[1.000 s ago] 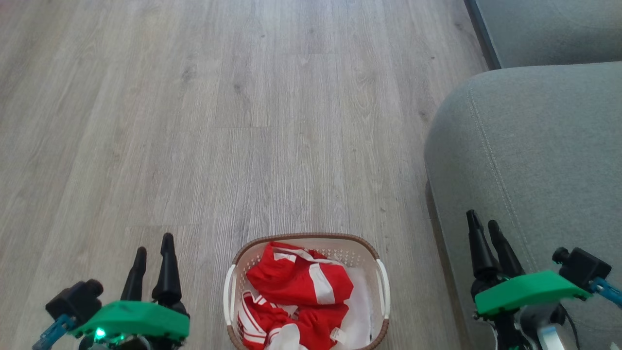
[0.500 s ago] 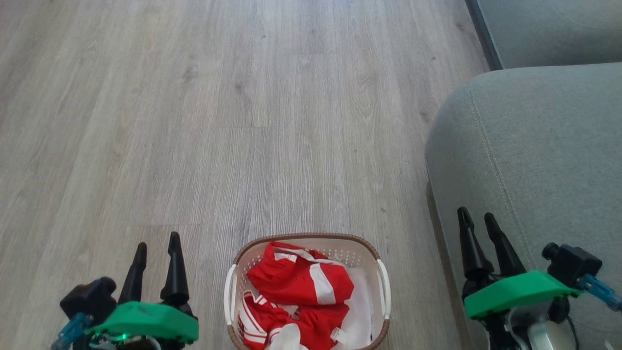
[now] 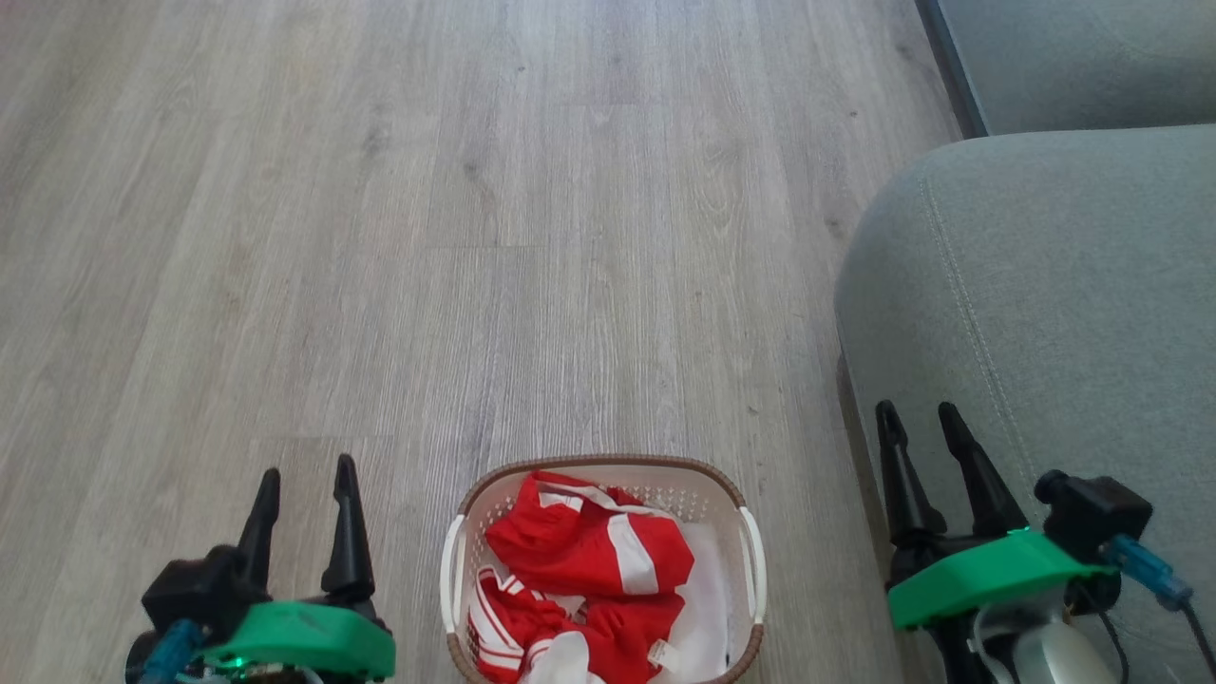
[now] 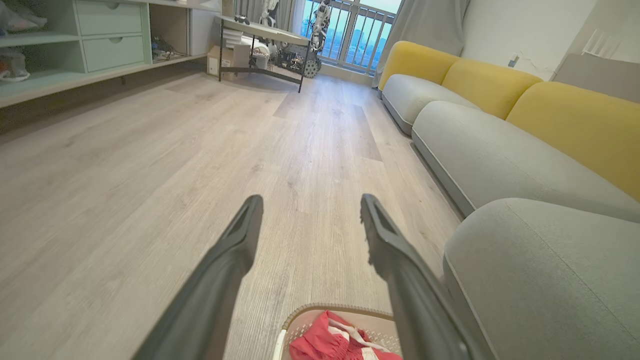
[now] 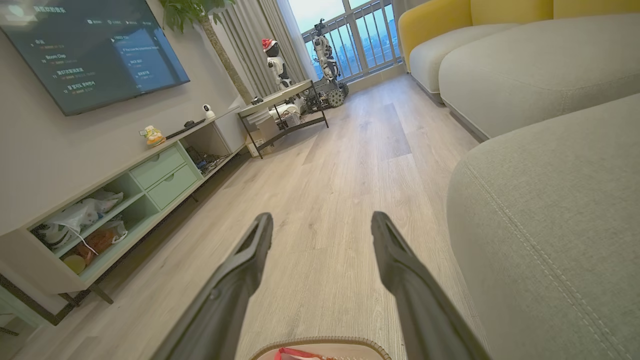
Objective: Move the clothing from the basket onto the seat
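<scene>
**Left gripper** (image 3: 307, 467)
- Fingers spread wide apart, nothing between them.
- Tips over bare wood floor (image 3: 380, 237), clear of every object.

**Right gripper** (image 3: 917, 408)
- Fingers spread wide apart, nothing gripped.
- Tips just off the near left edge of the seat (image 3: 1045, 285).
- In the right wrist view, a strip of floor visible between the right-hand finger and the upholstery.

**Basket** (image 3: 598, 463)
- Standing on the floor between the two grippers: right of the left gripper, left of the right gripper.
- Level with the wrists rather than the fingertips.
- Apart from both grippers.
- In the left wrist view, brown rim low between the left gripper's fingers, behind the tips.
- In the right wrist view, rim at the bottom edge between the right gripper's fingers.

**Clothing** (image 3: 584, 546)
- Inside the basket, crumpled in a heap; red with white stripes and a small white label.
- Lying over a white liner sheet (image 3: 708, 589), exposed on the side nearer the right gripper.
- Untouched by either gripper.

**Seat**
- To the right of the right gripper, extending well past its fingertips.
- Rounded far corner; stitched seam running away from the tips.
- Second grey cushion (image 3: 1073, 57) farther ahead of the right gripper, beyond the seat.
</scene>
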